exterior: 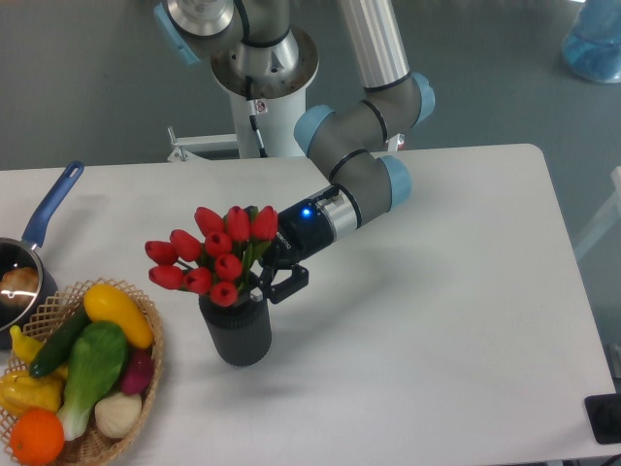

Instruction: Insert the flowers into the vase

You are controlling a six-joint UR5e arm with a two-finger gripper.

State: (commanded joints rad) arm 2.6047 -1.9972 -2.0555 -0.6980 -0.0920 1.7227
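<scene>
Red tulips [212, 257] lean up-left from the ribbed dark cylindrical vase [236, 328]; gripper [270, 282] at stems, grip indiscernible.

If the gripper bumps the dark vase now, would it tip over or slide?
The vase is taller than it is wide, so it could tip over. The flowers lean left above its rim, which may make it somewhat top-heavy on that side.

Lighting was bright, even, diffuse from overhead. Shadows were soft and faint on the white bench [437, 320]. Focus was sharp throughout; mild glare showed on the arm [374, 44].
</scene>
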